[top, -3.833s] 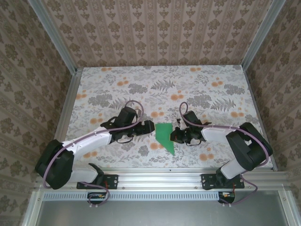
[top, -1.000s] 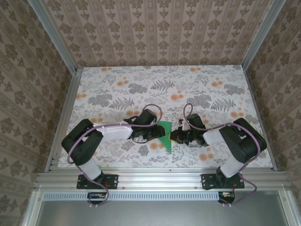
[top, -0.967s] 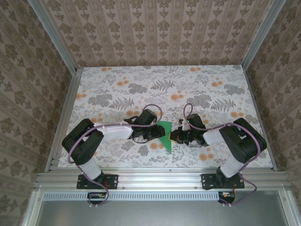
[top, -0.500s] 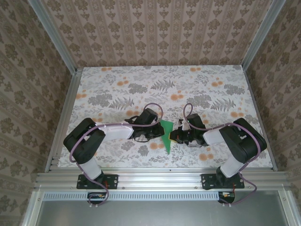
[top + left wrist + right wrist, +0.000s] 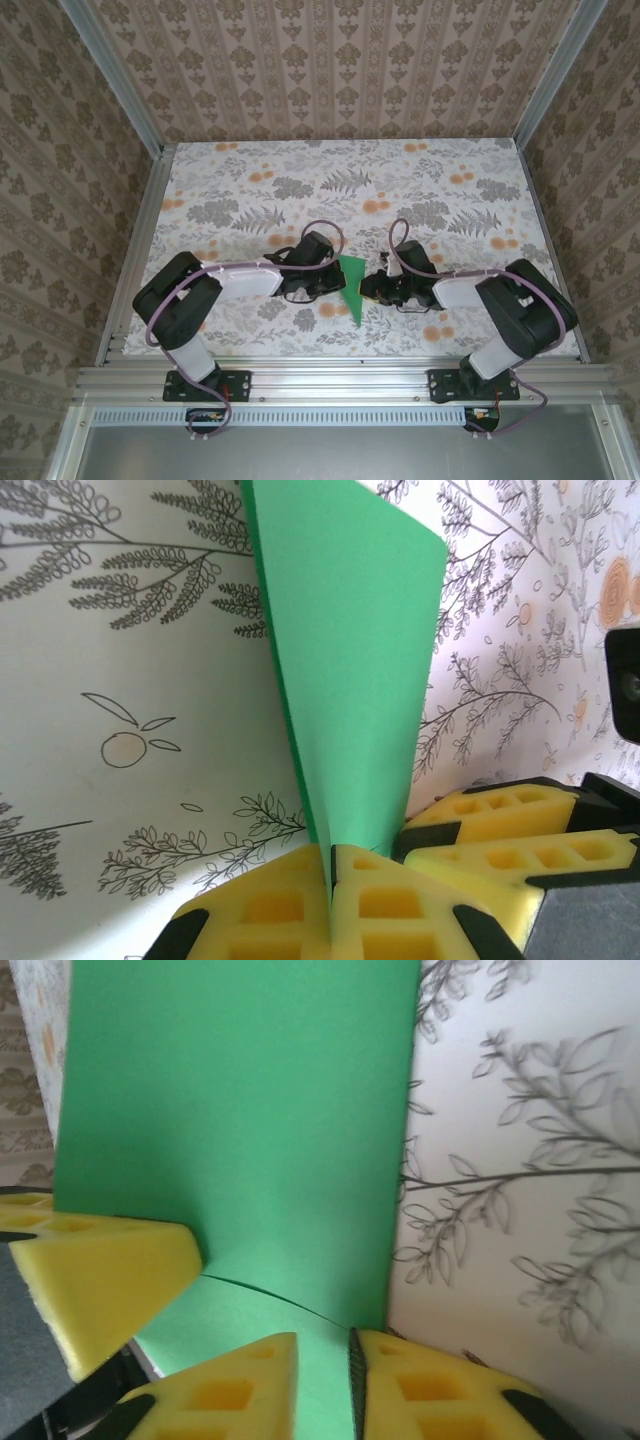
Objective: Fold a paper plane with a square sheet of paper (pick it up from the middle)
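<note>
Top external, one green sheet (image 5: pixel 351 288), two claws (image 5: pixel 334 284) (image 5: pixel 367 290)

Table (image 5: pixel 300 180) has a white cover printed with grey ferns and orange blossoms. Brown damask-ish wallpaper (image 5: pixel 330 70) on three sides, silver metal posts (image 5: pixel 112 80) in the corners, rail (image 5: pixel 340 378) along the front.

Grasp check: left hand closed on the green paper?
Yes, the left hand pinches the green paper between its touching yellow pads.
</note>
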Available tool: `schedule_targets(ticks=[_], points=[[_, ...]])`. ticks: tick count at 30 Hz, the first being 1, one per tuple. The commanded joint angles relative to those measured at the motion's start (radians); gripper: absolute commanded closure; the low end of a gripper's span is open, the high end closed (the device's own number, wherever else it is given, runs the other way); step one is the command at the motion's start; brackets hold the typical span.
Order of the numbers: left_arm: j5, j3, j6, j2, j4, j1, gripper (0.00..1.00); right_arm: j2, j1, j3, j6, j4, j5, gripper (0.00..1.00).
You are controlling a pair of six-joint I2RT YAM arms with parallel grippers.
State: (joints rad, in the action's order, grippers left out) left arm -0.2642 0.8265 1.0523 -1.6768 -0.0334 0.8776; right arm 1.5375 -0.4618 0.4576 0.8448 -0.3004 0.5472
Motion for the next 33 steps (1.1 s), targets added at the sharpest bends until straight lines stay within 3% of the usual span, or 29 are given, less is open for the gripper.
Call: schedule_targets(ticks=[1,6,10,14,18,25,29,33], points=[[0.025,-0.009,0.025,0.04,0.029,0.006,1.0,-0.1,0.006,-0.005,-0.061,0.199,-0.152,0.7],[0.016,0.001,0.049,0.033,0.029,0.005,1.0,-0.369,-0.001,-0.024,-0.165,0.377,-0.334,0.6],[0.012,0.009,0.063,0.033,0.036,0.008,1.0,-0.585,-0.048,-0.066,-0.292,0.464,-0.471,0.61],[0.008,0.026,0.071,0.02,0.049,0.008,1.0,-0.677,-0.153,-0.103,-0.37,0.48,-0.565,0.64],[-0.003,0.035,0.078,0.006,0.053,0.008,1.0,-0.637,-0.342,-0.112,-0.44,0.399,-0.686,0.65],[-0.005,0.039,0.084,0.006,0.069,0.011,1.0,-0.375,-0.618,-0.039,-0.648,0.237,-0.904,0.6],[-0.006,0.042,0.083,0.008,0.076,0.011,1.0,-0.256,-0.687,0.005,-0.714,0.179,-1.017,0.58],[-0.004,0.039,0.084,0.008,0.084,0.012,1.0,-0.213,-0.702,0.001,-0.729,0.097,-1.037,0.57]])
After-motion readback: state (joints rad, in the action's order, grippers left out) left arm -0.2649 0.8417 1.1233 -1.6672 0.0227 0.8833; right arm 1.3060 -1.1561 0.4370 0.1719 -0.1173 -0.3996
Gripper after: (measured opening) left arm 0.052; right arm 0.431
